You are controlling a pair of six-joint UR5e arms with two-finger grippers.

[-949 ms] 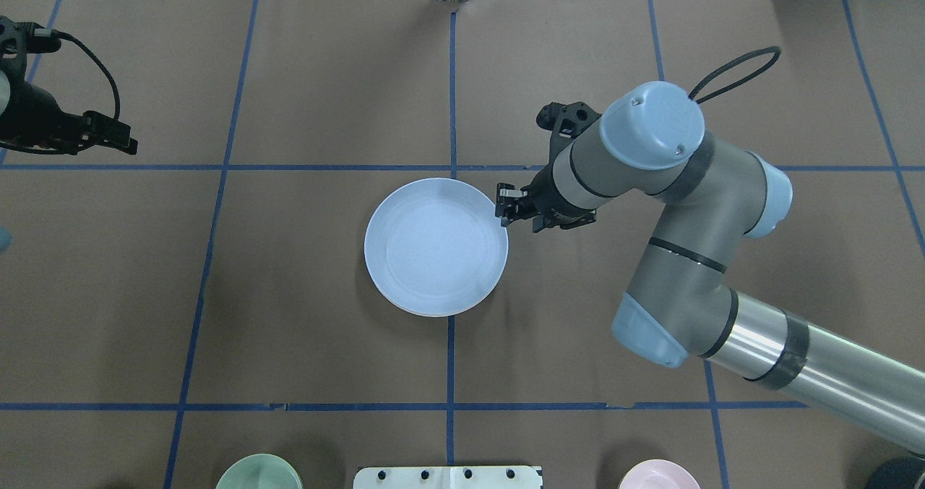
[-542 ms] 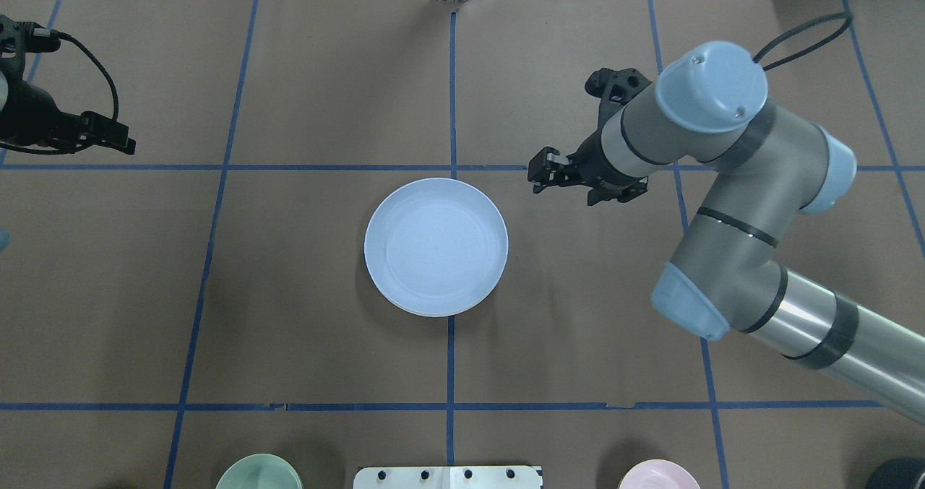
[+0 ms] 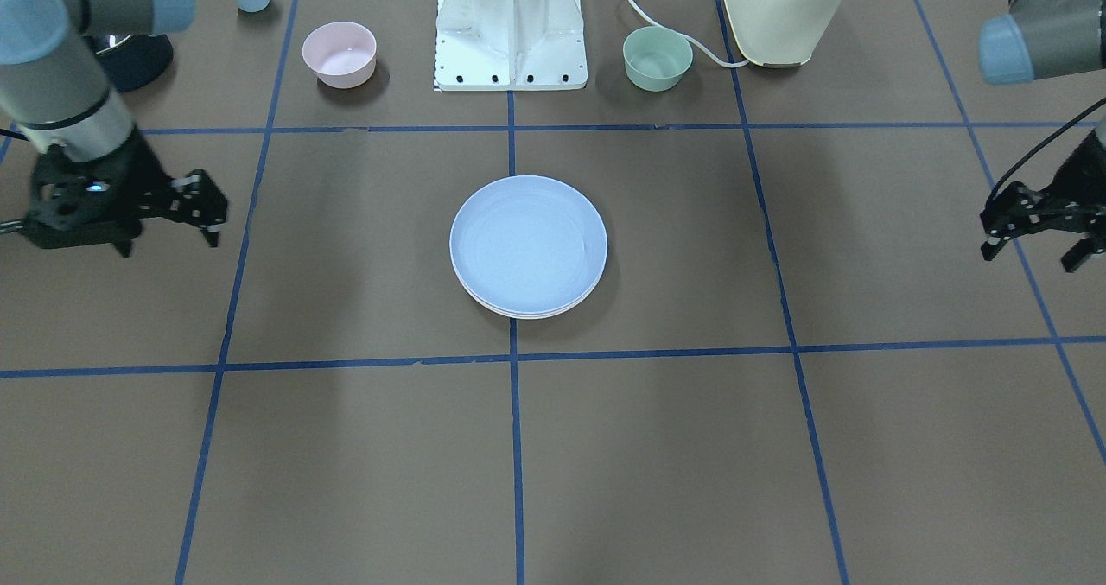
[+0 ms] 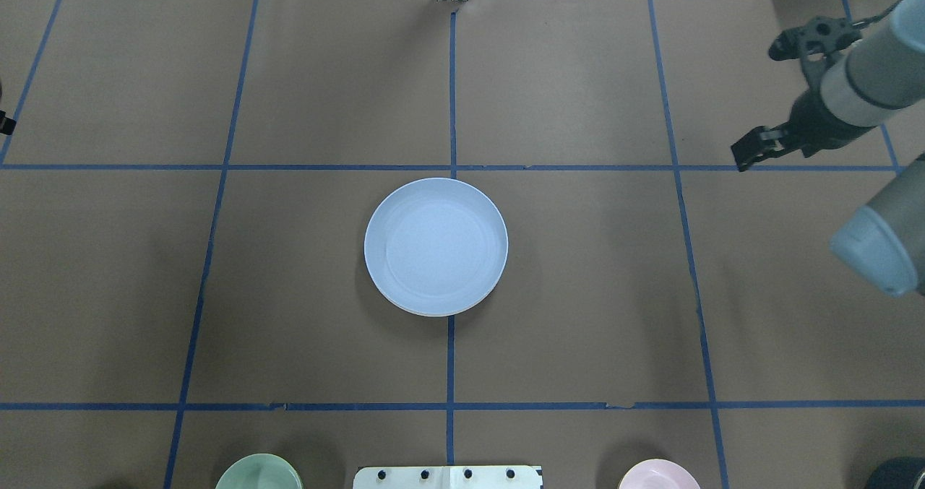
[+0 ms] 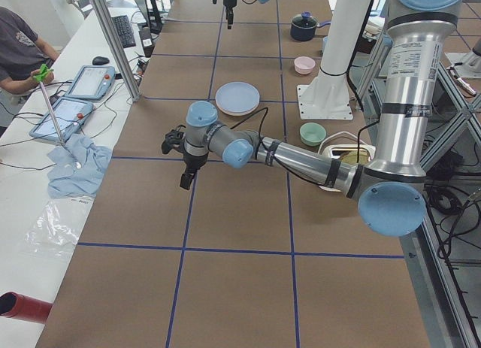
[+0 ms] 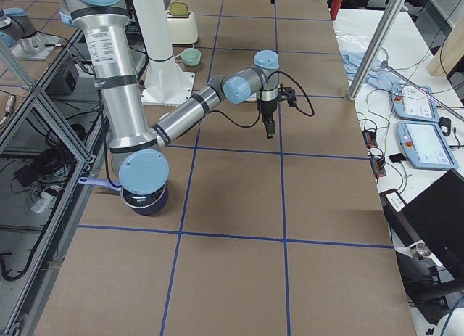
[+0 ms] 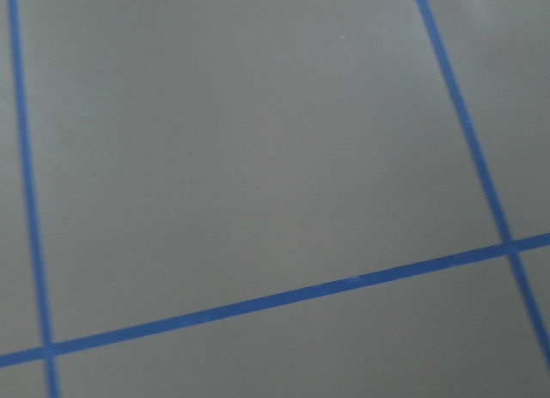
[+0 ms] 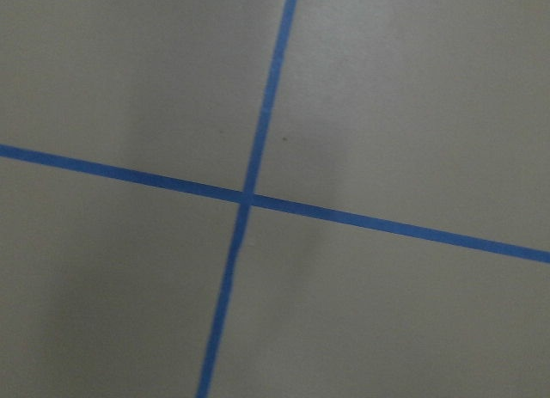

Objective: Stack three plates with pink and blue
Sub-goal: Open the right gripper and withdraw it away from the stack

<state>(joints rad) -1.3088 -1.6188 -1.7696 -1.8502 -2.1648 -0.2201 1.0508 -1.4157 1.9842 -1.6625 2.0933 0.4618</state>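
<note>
The light blue plate (image 3: 528, 241) lies on the table (image 3: 778, 447), on top of the paler plates (image 3: 529, 314). Their rims show at its edge, but I cannot count them surely. The right gripper (image 3: 212, 213) hangs well off to one side, fingers spread and empty, tips pointing down at the table. The left gripper (image 3: 1028, 255), likewise spread and empty, sits farther off on the opposite side. Stacking looks done, and the right arm is the nearer if a nudge is needed.
</note>
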